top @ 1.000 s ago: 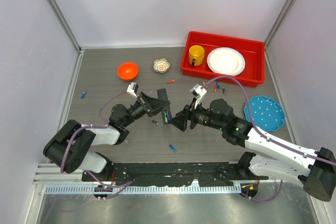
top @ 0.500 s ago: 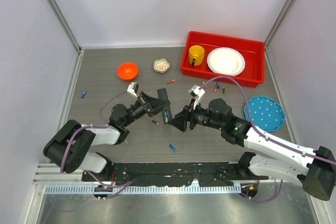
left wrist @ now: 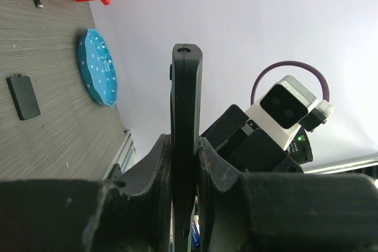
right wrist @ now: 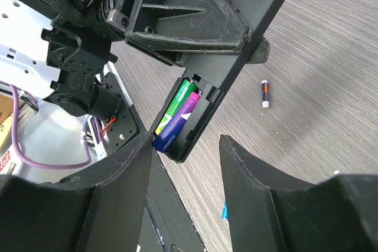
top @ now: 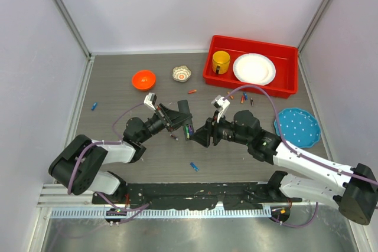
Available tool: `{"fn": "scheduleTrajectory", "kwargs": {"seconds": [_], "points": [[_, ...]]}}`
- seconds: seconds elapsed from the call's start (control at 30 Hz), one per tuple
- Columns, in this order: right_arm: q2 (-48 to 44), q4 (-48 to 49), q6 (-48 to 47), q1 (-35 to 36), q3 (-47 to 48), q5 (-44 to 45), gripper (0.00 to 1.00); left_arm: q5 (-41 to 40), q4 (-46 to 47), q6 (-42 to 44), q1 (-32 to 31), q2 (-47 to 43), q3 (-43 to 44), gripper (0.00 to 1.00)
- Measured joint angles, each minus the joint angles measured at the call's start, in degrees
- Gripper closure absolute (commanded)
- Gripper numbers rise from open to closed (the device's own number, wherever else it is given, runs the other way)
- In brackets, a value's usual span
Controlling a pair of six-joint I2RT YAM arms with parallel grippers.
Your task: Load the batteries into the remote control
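My left gripper (top: pixel 175 120) is shut on the remote control (top: pixel 185 118), a slim black bar held edge-on above the table; the left wrist view shows it clamped between the jaws (left wrist: pixel 186 104). In the right wrist view the remote (right wrist: pixel 248 22) has its slot open, with a green battery (right wrist: pixel 181 101) and a purple battery (right wrist: pixel 177 123) in it. My right gripper (top: pixel 198 137) is open and empty, its jaws either side of the remote's slot end (right wrist: pixel 186 144). Loose batteries lie on the table: a blue one (top: pixel 194 166), a dark one (right wrist: pixel 265 94), an orange one (top: pixel 192 91).
A red bin (top: pixel 283 87) at the back right holds a yellow cup (top: pixel 221 61) and a white plate (top: pixel 254 68). A blue plate (top: pixel 297 127) lies at the right. An orange bowl (top: pixel 143 79) and a small bowl (top: pixel 182 73) stand behind. A flat black piece (left wrist: pixel 23 95) lies on the table.
My right gripper has closed slightly, near the remote's slot end. The left gripper and the remote have hardly moved.
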Motion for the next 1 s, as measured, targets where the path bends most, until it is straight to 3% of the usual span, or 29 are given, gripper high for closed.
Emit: {"fn": "scheduleTrajectory", "kwargs": {"seconds": [0.83,1.0], "points": [[3.26,3.63,4.9,-3.39,-0.28,-6.38,0.64,-2.58,-0.44,0.81,-1.03,-0.22,0.2,1.0],[3.58,4.35,5.81,-3.96,-0.33,-6.62,0.72,-2.6,-0.39,1.09,-1.16,-0.42,0.2,1.0]]}}
